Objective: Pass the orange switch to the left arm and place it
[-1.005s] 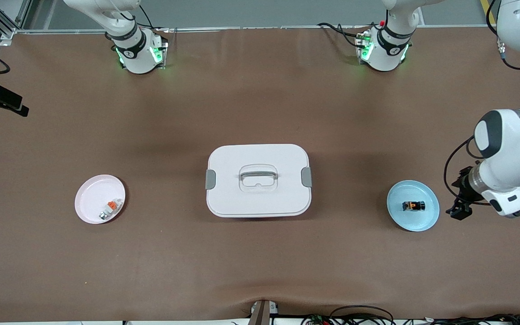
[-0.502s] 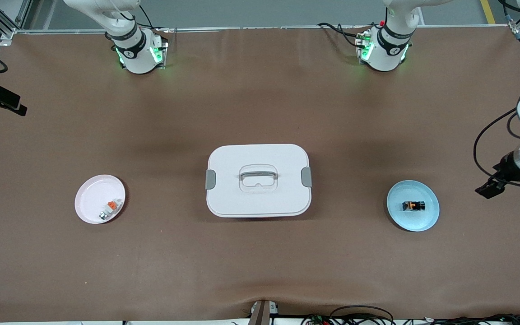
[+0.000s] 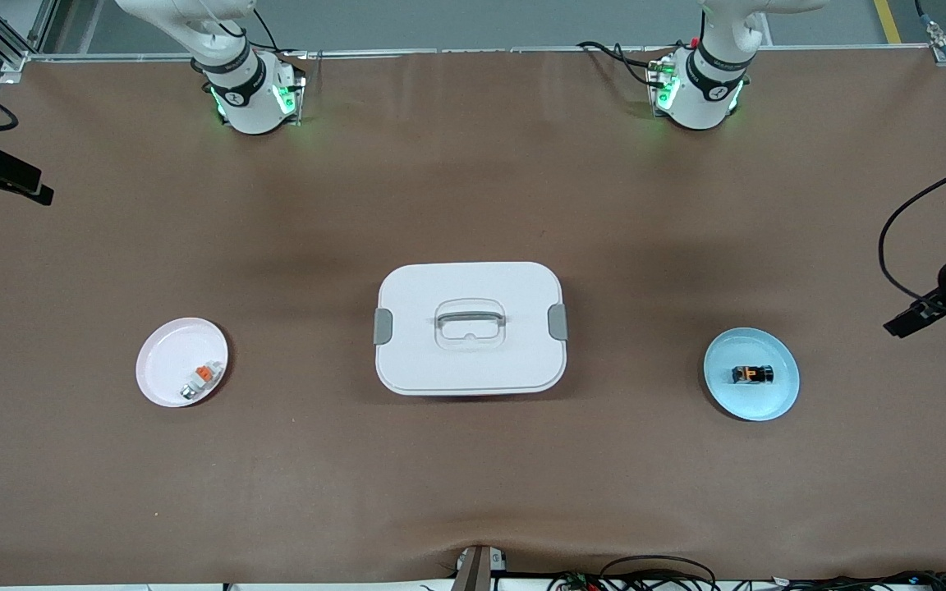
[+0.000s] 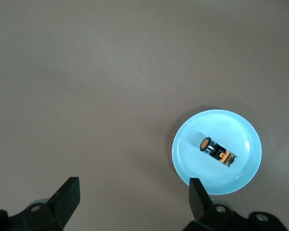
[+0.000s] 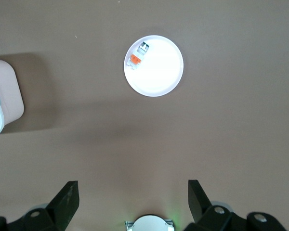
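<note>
The orange switch [image 3: 752,374] is a tiny black cylinder with an orange face, lying on its side in a light blue plate [image 3: 727,361] toward the left arm's end of the table. The left wrist view shows the switch [image 4: 216,150] in the plate [image 4: 241,127]. My left gripper [image 4: 133,188] hangs open and empty, high over bare table beside that plate; its dark end [image 3: 910,320] shows at the front view's edge. The white box [image 3: 470,361] stands at mid-table with its lid shut. My right gripper [image 5: 132,188] is open, empty and high over its end of the table.
A pale pink plate [image 3: 165,353] toward the right arm's end holds a small white-and-grey part with an orange tab [image 3: 200,379]. The right wrist view shows that plate [image 5: 161,72], a corner of the box [image 5: 2,101] and the right arm's base [image 5: 149,225].
The left arm has pulled away from the blue plate toward its end's table edge, now mostly out of the front view. The right arm has barely moved. Nothing on the table shifted.
</note>
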`<action>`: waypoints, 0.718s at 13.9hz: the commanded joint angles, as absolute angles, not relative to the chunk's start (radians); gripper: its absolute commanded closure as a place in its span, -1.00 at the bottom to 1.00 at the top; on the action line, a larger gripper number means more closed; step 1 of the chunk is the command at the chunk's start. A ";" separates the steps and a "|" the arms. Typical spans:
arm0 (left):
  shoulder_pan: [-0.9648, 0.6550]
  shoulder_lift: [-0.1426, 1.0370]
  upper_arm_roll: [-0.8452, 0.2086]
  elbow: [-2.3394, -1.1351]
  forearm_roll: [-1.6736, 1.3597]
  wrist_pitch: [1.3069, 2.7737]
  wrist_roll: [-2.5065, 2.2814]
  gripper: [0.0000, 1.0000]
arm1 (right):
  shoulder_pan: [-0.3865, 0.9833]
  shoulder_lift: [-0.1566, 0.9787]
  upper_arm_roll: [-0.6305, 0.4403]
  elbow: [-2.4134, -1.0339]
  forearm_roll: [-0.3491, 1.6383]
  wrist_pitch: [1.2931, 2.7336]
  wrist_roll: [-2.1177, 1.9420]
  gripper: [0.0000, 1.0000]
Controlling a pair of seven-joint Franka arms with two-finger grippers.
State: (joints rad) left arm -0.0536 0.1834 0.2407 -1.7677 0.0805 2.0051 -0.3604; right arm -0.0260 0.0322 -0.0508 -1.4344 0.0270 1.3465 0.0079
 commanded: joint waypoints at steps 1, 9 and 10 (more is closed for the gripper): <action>-0.061 0.083 0.244 -1.776 0.064 1.936 -0.307 -1.00 | -0.026 0.021 -0.052 -1.437 0.057 1.327 0.021 -1.00; -0.023 0.075 0.007 -1.586 0.052 1.764 -0.334 -1.00 | -0.029 0.021 -0.052 -1.437 0.071 1.328 0.021 -1.00; -0.023 0.080 -0.018 -1.586 0.052 1.776 -0.337 -1.00 | -0.029 0.021 -0.054 -1.437 0.071 1.328 0.020 -1.00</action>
